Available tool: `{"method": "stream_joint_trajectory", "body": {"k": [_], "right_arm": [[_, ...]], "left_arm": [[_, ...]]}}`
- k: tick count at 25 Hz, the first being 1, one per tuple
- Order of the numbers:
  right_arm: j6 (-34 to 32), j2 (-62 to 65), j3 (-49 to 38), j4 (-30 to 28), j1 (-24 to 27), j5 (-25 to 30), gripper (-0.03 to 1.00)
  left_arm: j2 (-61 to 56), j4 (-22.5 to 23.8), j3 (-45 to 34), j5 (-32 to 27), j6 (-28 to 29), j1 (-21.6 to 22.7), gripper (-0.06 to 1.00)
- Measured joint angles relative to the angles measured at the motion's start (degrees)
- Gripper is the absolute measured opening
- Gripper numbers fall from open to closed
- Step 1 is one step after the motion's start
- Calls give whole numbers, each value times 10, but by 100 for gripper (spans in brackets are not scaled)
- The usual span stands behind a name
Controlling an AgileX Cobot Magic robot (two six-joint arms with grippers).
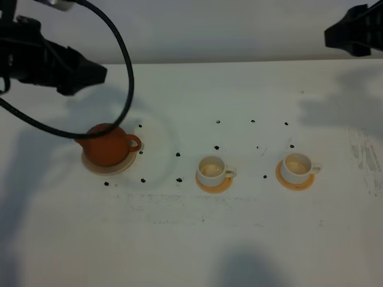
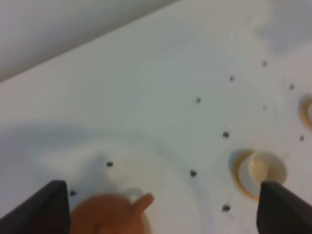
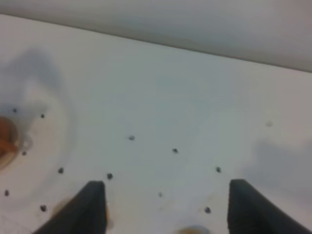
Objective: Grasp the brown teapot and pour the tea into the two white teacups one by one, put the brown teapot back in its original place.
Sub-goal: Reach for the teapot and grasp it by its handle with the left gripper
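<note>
- White table (image 1: 239,239): brown teapot (image 1: 109,143) on beige coaster (image 1: 96,165), left of teacups (image 1: 212,169).
- Left gripper (image 2: 163,190), right gripper (image 3: 165,190): jaws spread, empty.
- Risk: off-centre grip on handle tips pot; drooping cable (image 1: 122,66) could snag it.

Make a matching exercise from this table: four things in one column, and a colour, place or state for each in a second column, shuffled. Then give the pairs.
Column one
1. teapot
2. pale coaster
3. cup nearest the teapot
4. left gripper

Column two
A. lies under the teapot
B. open, holding nothing
C. brown, at the left end of the row
D. white, standing on an orange coaster

Pairs: 1-C, 2-A, 3-D, 4-B
</note>
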State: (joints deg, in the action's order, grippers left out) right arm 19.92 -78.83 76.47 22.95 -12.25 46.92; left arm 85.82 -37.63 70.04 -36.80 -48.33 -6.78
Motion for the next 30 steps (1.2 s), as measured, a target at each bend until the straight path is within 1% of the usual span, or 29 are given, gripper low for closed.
{"method": "stream_joint_trajectory", "body": {"k": [3, 5, 7, 9, 14, 16, 18, 26, 30], "right_arm": [[-18, 33, 0, -32, 0, 22, 52], [-26, 56, 0, -49, 0, 33, 52], [-34, 79, 0, -60, 0, 42, 52], [-38, 101, 0, -75, 0, 54, 52], [-62, 159, 0, -113, 0, 81, 52], [-67, 183, -6, -123, 0, 82, 52], [-67, 214, -30, -126, 0, 74, 52], [-70, 336, -178, -126, 0, 22, 52], [-72, 392, -212, -126, 0, 2, 52]], "left_arm": [[0, 61, 0, 8, 34, -30, 74], [0, 91, 0, 12, 52, -45, 74], [0, 117, 0, 14, 64, -56, 74], [0, 130, 0, 14, 70, -60, 74], [0, 136, 0, 14, 71, -61, 74], [0, 136, 0, 14, 69, -61, 74], [0, 136, 0, 14, 64, -61, 74], [4, 151, 0, 28, 37, -61, 73], [25, 152, 0, 29, 36, -61, 73]]}}
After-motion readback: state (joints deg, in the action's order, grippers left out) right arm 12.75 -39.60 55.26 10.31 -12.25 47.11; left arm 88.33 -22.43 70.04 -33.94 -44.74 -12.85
